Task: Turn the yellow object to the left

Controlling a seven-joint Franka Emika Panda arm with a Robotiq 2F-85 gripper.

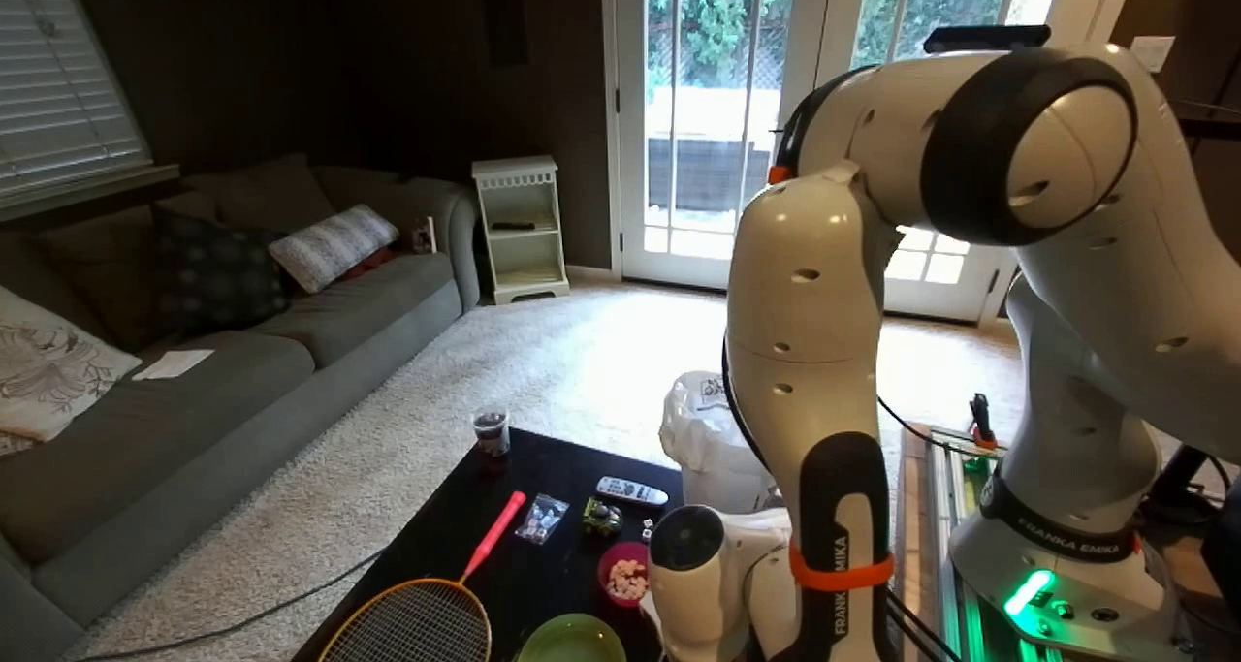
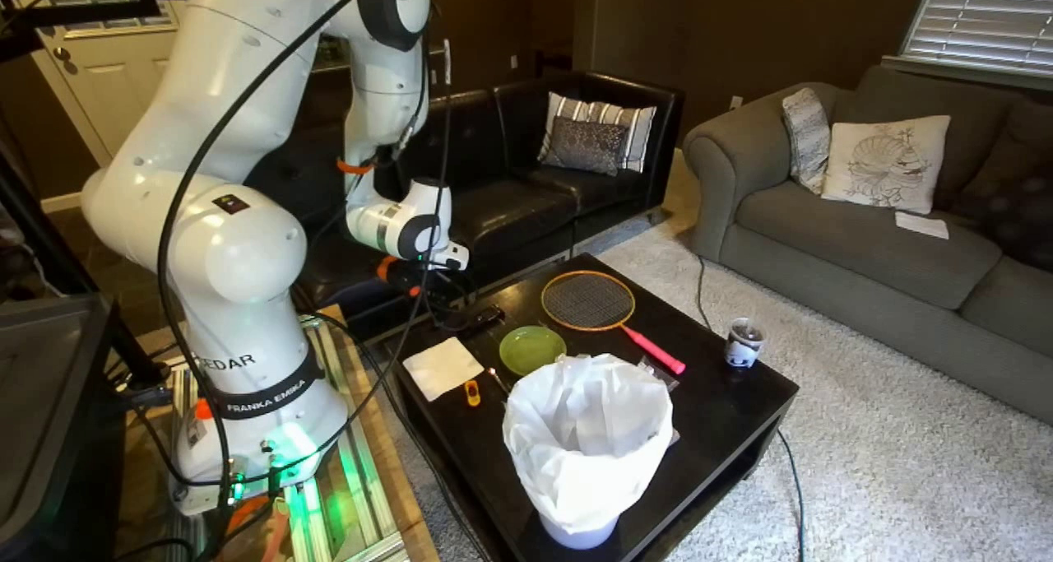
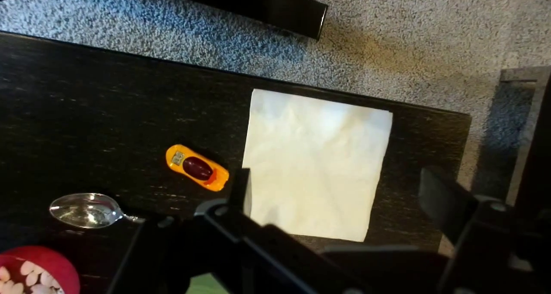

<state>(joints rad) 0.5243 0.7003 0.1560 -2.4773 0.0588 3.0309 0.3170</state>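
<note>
The yellow object (image 3: 197, 168) is a small, long orange-yellow piece with a dark red oval and a small grey window. It lies flat on the black table (image 3: 107, 113), slanting from upper left to lower right in the wrist view. It also shows in an exterior view (image 2: 471, 392), beside a white napkin (image 2: 444, 369). My gripper (image 3: 335, 175) is open and empty above the table. In the wrist view its fingers straddle the napkin (image 3: 316, 165), and the yellow object lies just left of the left finger, apart from it. In an exterior view the arm (image 1: 814, 352) hides the yellow object.
A spoon (image 3: 88, 210) and a pink bowl (image 3: 47, 272) lie left of the gripper. A green plate (image 2: 532, 350), a racket (image 2: 588, 300) and a cup (image 2: 744, 344) are on the table. A remote (image 1: 632, 490) lies farther off. A lined bin (image 2: 588, 455) stands on the table.
</note>
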